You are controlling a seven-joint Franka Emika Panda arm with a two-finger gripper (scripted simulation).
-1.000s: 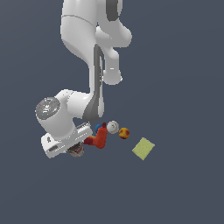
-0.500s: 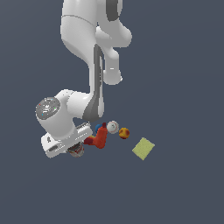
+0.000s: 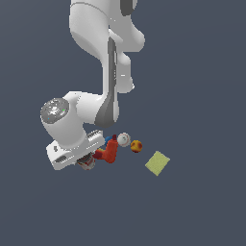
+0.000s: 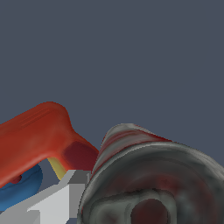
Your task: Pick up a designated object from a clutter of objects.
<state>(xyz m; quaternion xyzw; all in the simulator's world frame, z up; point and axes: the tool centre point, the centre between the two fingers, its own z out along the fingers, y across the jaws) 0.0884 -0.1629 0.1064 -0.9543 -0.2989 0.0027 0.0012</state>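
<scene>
The tin can (image 4: pixel 148 179), with its red-and-white label, grey rim and dark top, fills much of the wrist view. In the exterior view only a bit of it (image 3: pixel 87 163) shows under the white hand. My gripper (image 3: pixel 85 159) is down over the can. One grey finger (image 4: pixel 70 192) lies against the can's side and the other finger is hidden behind the can. The red L-shaped tool (image 3: pixel 109 152) lies right beside the can and also shows in the wrist view (image 4: pixel 39 131).
A blue piece (image 3: pixel 109 140) sits by the red tool and shows in the wrist view (image 4: pixel 19 190). A white ball (image 3: pixel 124 139), an orange-yellow ball (image 3: pixel 136 146) and a flat yellow-green square (image 3: pixel 157 163) lie toward the exterior view's right.
</scene>
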